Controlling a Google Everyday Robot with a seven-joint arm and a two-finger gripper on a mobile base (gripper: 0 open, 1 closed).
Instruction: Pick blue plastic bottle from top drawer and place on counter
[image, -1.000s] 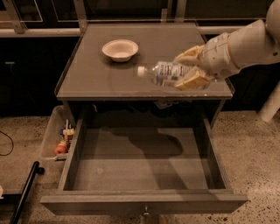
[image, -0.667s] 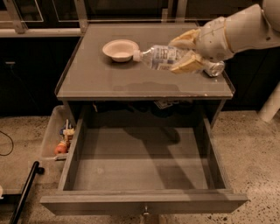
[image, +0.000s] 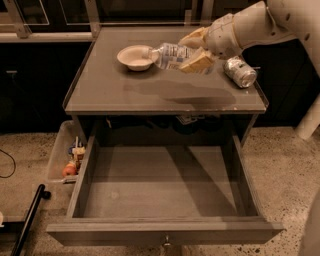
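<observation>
Blue plastic bottle (image: 170, 54) carried over the table (image: 150, 95); top drawer (image: 160, 185) left open and empty. Over the last second the bottle has been brought from a position well to the front and right of the bowl (image: 135, 56) to one just beside the bowl's right rim. A silver can (image: 240, 71), formerly hidden behind the arm, is now exposed well to the right of the bowl. The bottle is held roughly on its side, its cap end directed toward the bowl; whether the rim is touched cannot be told. A broad shadow is cast on the table in front of the bowl, from which it is judged that the bottle is held clear of the surface and has not yet been set down. The picking stage is thus taken as complete, and only lowering and release are considered to remain.

The pincer (image: 194, 50) is located to the right of the bowl and is closed upon the bottle's labelled body, one finger seen on its far side and one on its near side; nothing else is touched by it. A pale tray (image: 57, 155) of small items is seen on the floor, well in front of and to the left of the bowl.
</observation>
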